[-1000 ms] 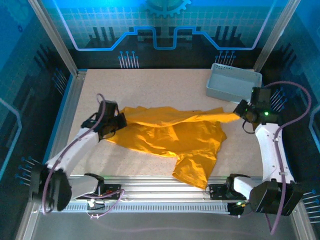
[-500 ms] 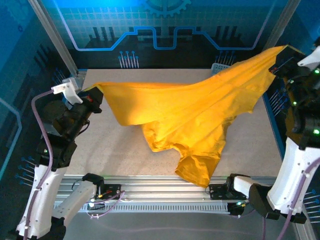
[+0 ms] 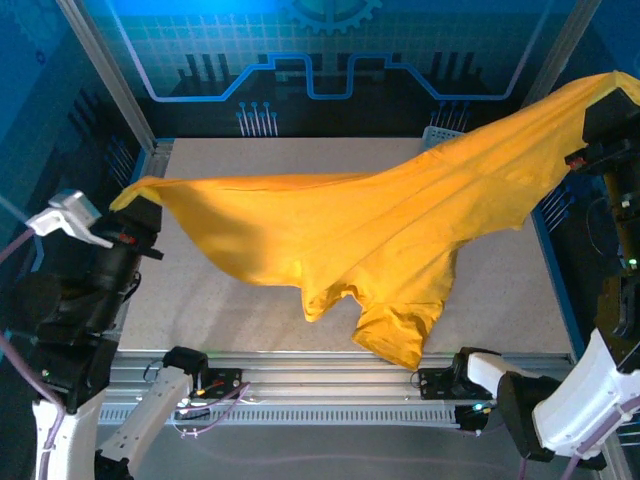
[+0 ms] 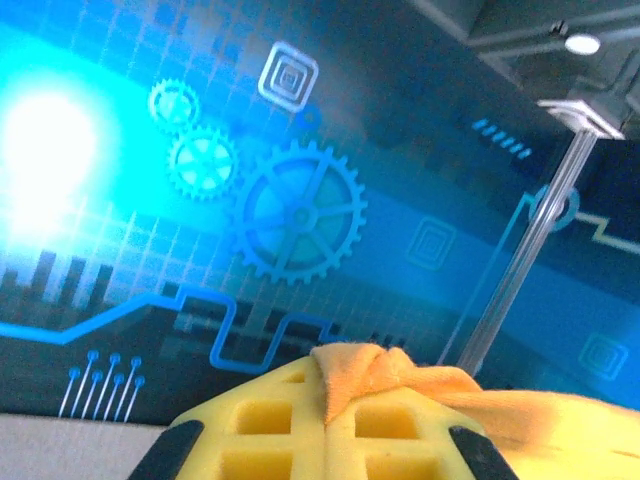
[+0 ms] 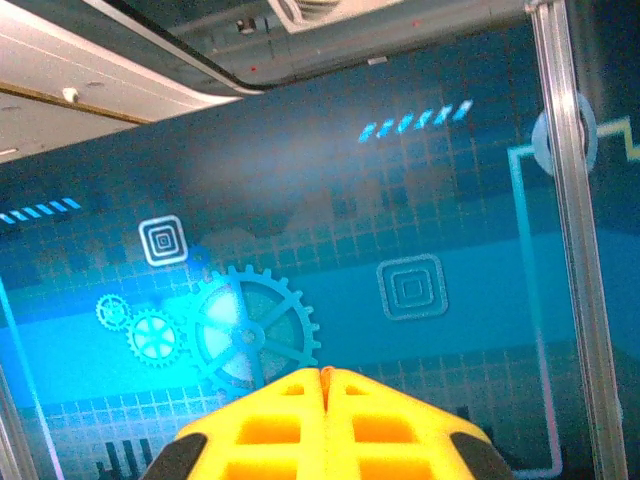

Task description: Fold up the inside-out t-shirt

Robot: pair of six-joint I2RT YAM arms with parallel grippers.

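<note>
**Shirt held spread above the tabletop**

We see the shirt (image 3: 380, 230) lifted off the tabletop (image 3: 250, 160) and spread in the air between the left hand (image 3: 138, 205) and the right hand (image 3: 605, 108).

The left hand hangs just outside the tabletop's left edge, clamped on one end of the cloth. In its wrist view the yellow fingers (image 4: 265, 425) press together, and a bunched fold of orange fabric comes up between them.

The right hand sits out past the tabletop's far right corner. Its fingers (image 5: 395, 435) meet with no gap, and we make out only a thin orange line at the seam between them. From above, the shirt's other end is draped at this hand, so we read it as gripping the cloth.

The shirt's upper edge runs fairly straight from the tabletop's left edge to its far right corner. The rest sags, and a crumpled part hangs lowest over the tabletop's near edge, right of the middle. We cannot tell whether that part touches the tabletop.

A corner of the basket (image 3: 436, 134) peeks out behind the cloth at the tabletop's far right.
</note>
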